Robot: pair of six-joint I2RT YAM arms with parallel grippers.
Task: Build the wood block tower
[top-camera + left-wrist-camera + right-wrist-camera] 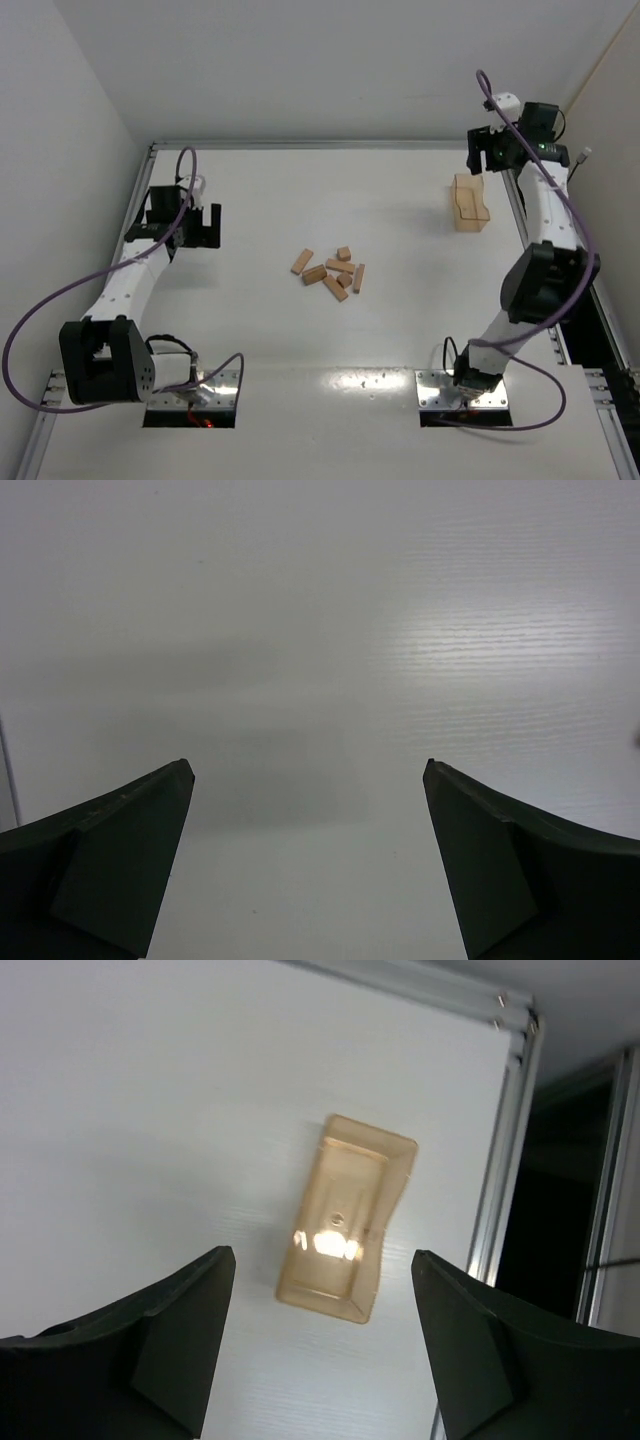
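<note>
Several light-brown wood blocks [334,273] lie loose in a flat cluster at the middle of the table, some short, some longer bars. No tower is in view. My left gripper [203,232] hangs open at the left, well apart from the blocks; its wrist view shows its fingertips [180,772] wide apart over bare white table, the gripper [308,768] holding nothing. At the far right, my right gripper [488,163] is open above a translucent tan tray [470,203]. In its wrist view the gripper [322,1255] is empty and the tray [347,1210] lies on the table below.
A metal rail [330,145] runs along the table's far edge and another [497,1210] along its right side, close to the tray. White walls enclose the table on the left, back and right. The arm bases [190,385] sit at the near edge.
</note>
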